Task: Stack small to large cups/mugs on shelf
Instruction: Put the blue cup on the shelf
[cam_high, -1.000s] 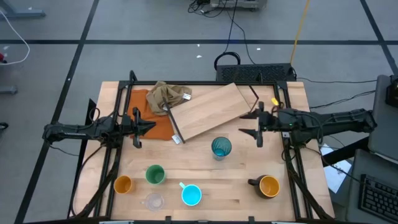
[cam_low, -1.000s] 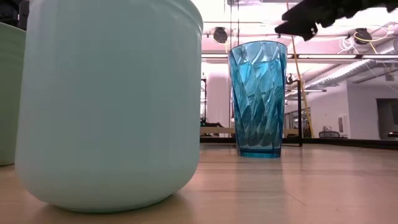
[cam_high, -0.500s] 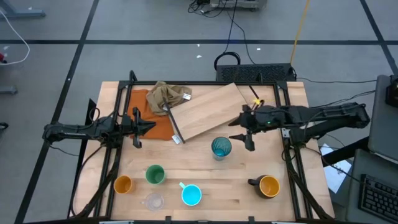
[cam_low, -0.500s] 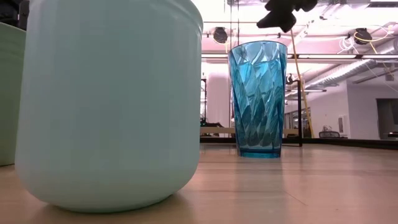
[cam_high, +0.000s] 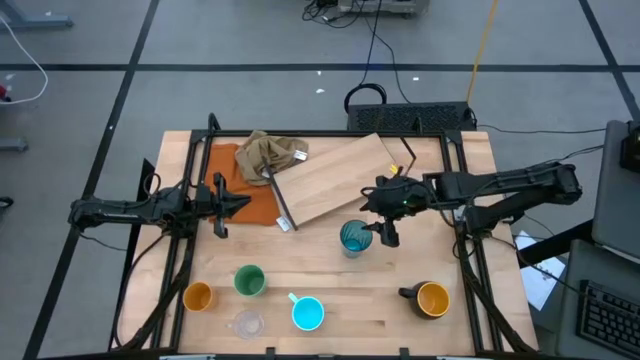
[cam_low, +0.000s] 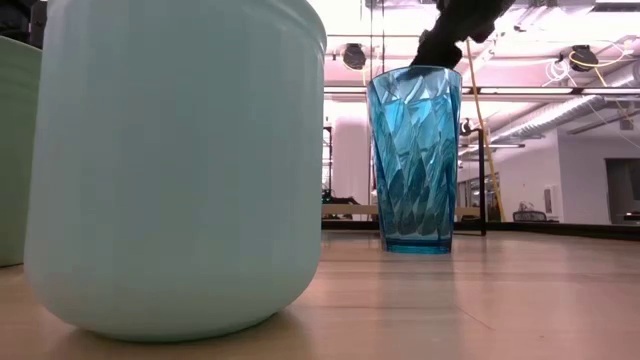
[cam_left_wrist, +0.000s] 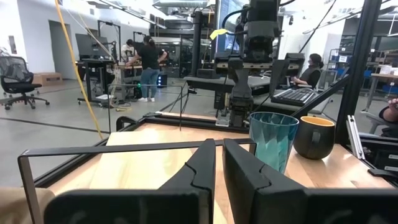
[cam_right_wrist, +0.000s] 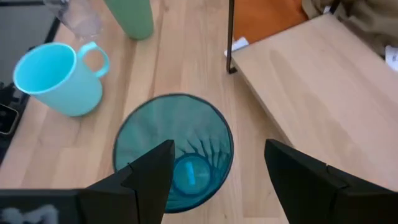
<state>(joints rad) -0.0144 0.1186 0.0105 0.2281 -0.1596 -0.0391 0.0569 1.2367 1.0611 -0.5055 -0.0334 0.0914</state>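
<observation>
**Operator:** Where do you have my right gripper at this entry?

**Notebook:** Your right gripper (cam_high: 377, 222) sits right of centre in the overhead frame, just above the rim of the teal tumbler (cam_high: 355, 238). Its fingers (cam_right_wrist: 149, 177) are spread; in its wrist camera one finger overlaps the tumbler's mouth and the other stands clear of the rim. Nothing is gripped.

**Operator:** And the left one?

**Notebook:** Your left gripper (cam_high: 238, 202) waits at centre-left, over the edge of the orange cloth (cam_high: 246, 190), fingers pressed together and empty.

**Operator:** Log the rest.

**Notebook:** The shelf (cam_high: 338, 178) lies tilted at upper centre, bare on top, one corner near the tumbler. A tan rag (cam_high: 269, 154) is bunched at its upper-left end. Along the bottom of the frame you have the orange cup (cam_high: 198, 296), green cup (cam_high: 249, 281), clear glass (cam_high: 246, 324) and light-blue mug (cam_high: 307, 313). The black mug (cam_high: 430, 298) stands lower right, well apart from them.
</observation>
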